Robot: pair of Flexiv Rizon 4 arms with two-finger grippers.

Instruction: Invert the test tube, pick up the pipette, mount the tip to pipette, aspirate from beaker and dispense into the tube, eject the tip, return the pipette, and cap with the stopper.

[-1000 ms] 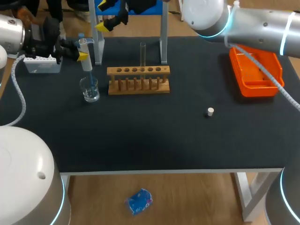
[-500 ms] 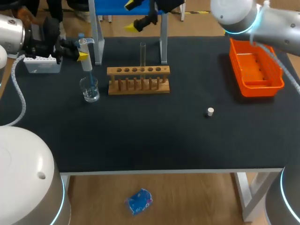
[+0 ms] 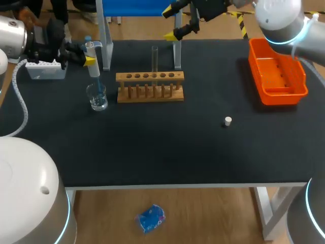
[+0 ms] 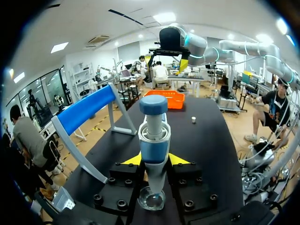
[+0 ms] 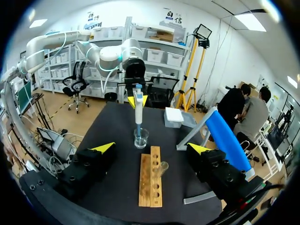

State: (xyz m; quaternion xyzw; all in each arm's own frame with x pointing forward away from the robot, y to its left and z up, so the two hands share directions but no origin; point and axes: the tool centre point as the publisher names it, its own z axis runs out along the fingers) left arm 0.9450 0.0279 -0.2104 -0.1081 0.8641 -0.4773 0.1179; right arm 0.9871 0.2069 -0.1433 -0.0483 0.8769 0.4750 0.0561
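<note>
Left tool (image 4: pixel 154 159) grips the pipette (image 3: pixel 92 56) upright, its tip in the beaker (image 3: pixel 97 96) at the desk's (image 3: pixel 177 147) far left. Right tool (image 3: pixel 175 23) hangs open beyond the rack (image 3: pixel 150 86), which holds the test tube (image 3: pixel 155 58).

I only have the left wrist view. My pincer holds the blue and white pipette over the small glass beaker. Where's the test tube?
Observer: The clear glass test tube stands upright in the wooden rack, which sits beside the small glass beaker.
Operator: Am I actually inside that beaker?
Observer: Yes. In the head view, the lower end of the blue and white pipette reaches below the beaker's rim.
Operator: What about the other arm?
Observer: The right pincer is open and empty, raised behind the rack near the table's far edge.
</note>
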